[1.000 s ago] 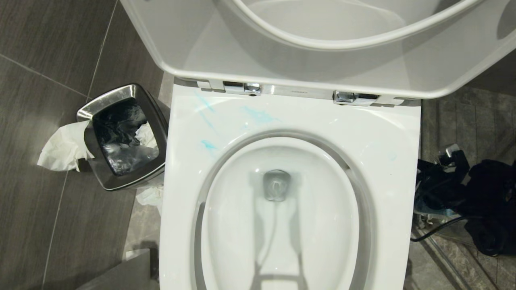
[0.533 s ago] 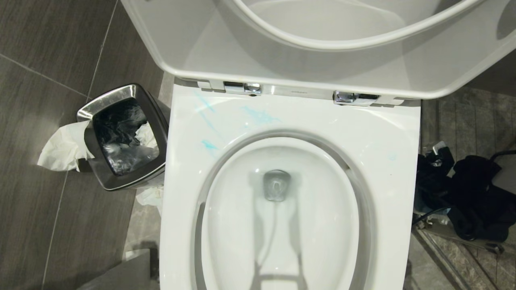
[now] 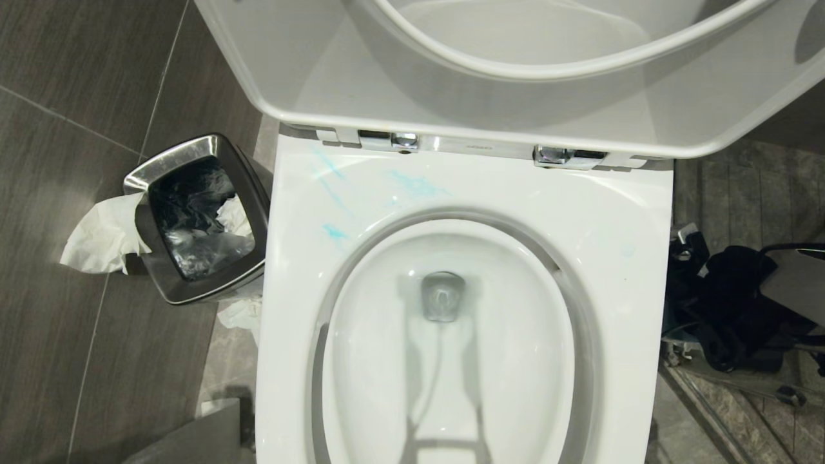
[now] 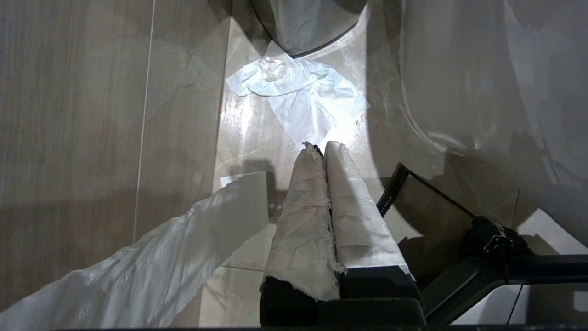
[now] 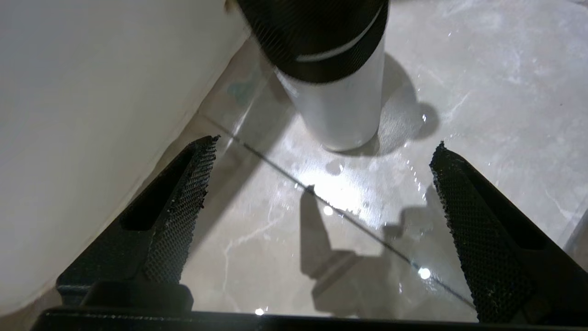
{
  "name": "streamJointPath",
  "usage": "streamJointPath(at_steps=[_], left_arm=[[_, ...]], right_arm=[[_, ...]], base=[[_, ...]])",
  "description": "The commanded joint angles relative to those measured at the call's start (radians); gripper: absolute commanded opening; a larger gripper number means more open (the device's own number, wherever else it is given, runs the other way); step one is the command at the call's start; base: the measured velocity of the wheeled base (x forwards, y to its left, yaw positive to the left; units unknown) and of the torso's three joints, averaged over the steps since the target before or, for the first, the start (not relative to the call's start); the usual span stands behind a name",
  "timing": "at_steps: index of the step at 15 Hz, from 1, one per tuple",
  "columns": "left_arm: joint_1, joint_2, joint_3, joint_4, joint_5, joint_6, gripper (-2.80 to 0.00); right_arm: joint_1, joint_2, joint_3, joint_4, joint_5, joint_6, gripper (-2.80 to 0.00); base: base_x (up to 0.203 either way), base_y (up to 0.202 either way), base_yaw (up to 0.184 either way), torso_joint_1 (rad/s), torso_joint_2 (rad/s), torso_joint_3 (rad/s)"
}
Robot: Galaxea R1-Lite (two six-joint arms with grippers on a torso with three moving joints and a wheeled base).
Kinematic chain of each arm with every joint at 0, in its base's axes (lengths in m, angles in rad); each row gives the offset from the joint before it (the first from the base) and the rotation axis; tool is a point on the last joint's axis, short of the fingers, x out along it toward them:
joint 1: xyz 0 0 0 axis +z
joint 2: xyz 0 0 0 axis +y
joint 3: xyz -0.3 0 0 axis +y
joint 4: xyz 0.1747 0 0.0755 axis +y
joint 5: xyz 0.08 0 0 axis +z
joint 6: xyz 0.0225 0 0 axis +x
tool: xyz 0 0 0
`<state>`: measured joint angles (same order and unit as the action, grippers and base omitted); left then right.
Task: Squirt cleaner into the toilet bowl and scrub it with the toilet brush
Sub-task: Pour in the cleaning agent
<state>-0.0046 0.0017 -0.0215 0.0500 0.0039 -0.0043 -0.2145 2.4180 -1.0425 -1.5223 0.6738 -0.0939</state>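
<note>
1. Left gripper (image 4: 321, 149) hangs low near a floor tissue (image 4: 301, 99), wrapped fingers pressed together; leave it.
2. Toilet bowl (image 3: 451, 361) sits open, cleaner (image 3: 335, 233) smeared on its rim.
3. Right gripper (image 5: 321, 184), jaws wide apart, faces a black-capped white cylinder (image 5: 340, 92) on the floor; centre it before closing.

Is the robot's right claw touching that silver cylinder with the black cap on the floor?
Apart. In the right wrist view the right gripper stands wide open, and bare wet floor shows between its fingertips and the cylinder.
</note>
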Motion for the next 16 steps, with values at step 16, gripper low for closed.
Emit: streamJointPath(at_steps=[16], left_arm=[[0.0, 0.0, 0.0, 0.001, 0.001, 0.0, -2.8]], right_arm=[[0.078, 0.01, -0.188, -0.008, -0.002, 0.097, 0.0]], base=[[0.0, 0.0, 0.0, 0.0, 0.0, 0.0]])
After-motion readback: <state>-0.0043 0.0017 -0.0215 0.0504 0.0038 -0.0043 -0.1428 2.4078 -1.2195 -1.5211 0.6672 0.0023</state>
